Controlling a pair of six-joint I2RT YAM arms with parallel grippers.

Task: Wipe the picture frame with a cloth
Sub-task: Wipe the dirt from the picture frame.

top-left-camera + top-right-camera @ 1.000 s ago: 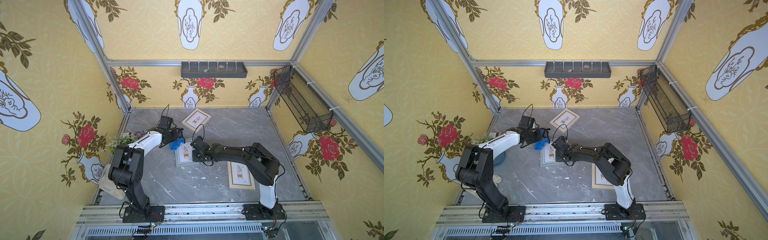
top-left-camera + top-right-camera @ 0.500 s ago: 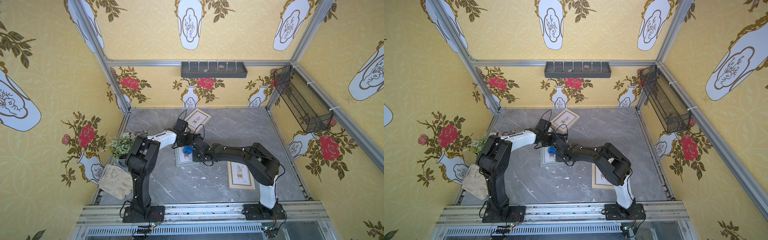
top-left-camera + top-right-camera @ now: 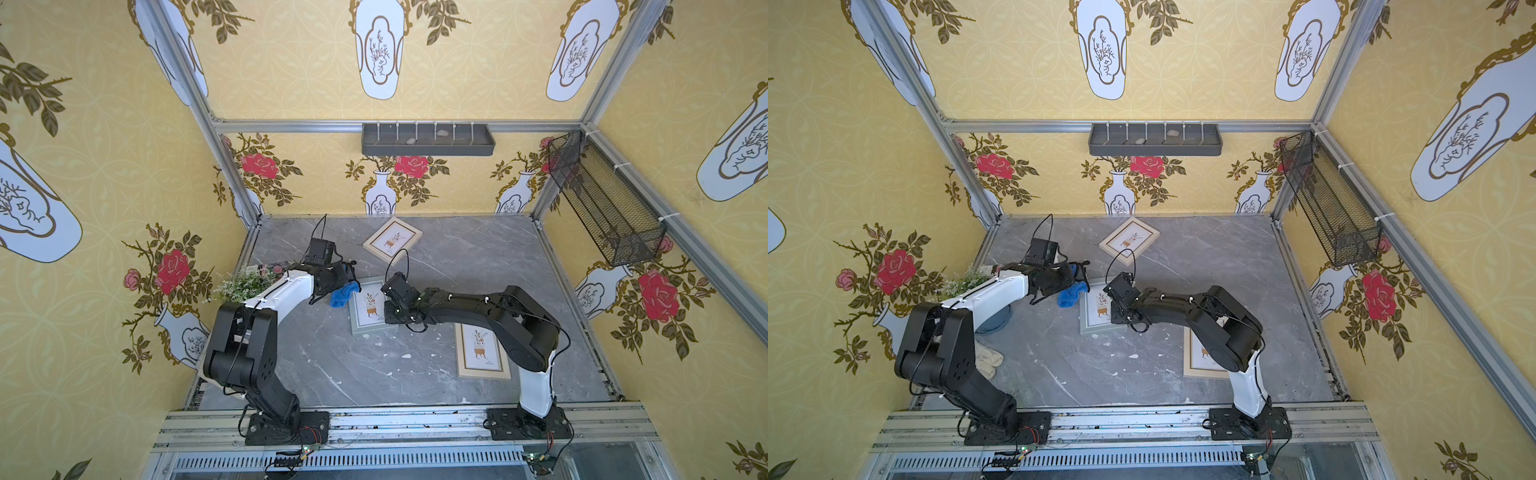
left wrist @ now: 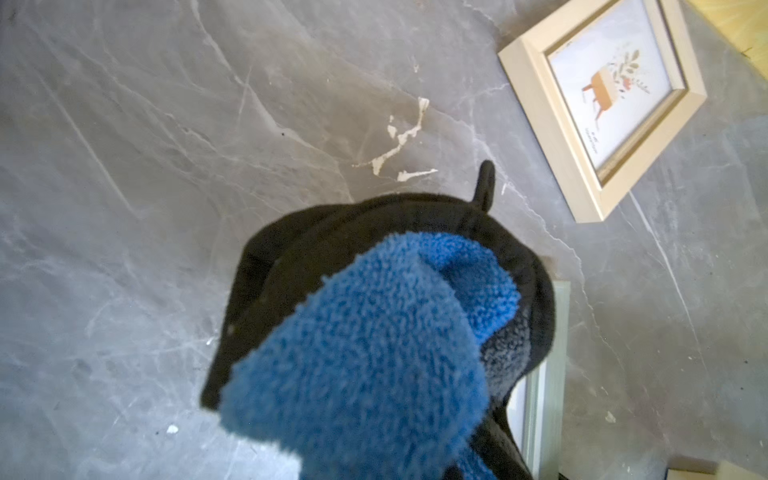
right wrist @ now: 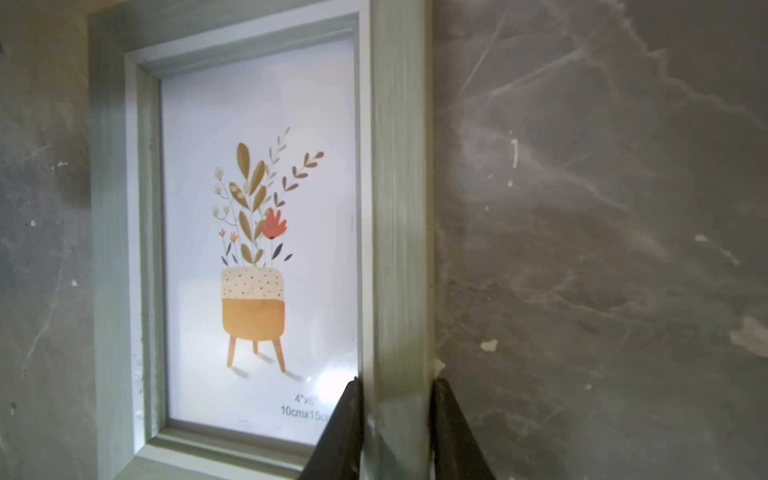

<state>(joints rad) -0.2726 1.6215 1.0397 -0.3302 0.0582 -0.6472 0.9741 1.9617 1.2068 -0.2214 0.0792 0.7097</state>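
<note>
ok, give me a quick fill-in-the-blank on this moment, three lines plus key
1. The cloth in the left hand is ____ with black trim.
2. The right hand pinches one rail of the ____ picture frame.
3. The off-white glove lies near the ____ arm.
Missing: blue; green; left.

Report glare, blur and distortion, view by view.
Right wrist view: a white glare patch sits on the glass of the green frame beside the right tool, whose fingers look dark and soft-edged. Left wrist view: the blue cloth fills the foreground; the beige frame behind is slightly soft. Both top views: even light, and the wide lens splays the wall posts outward.
</note>
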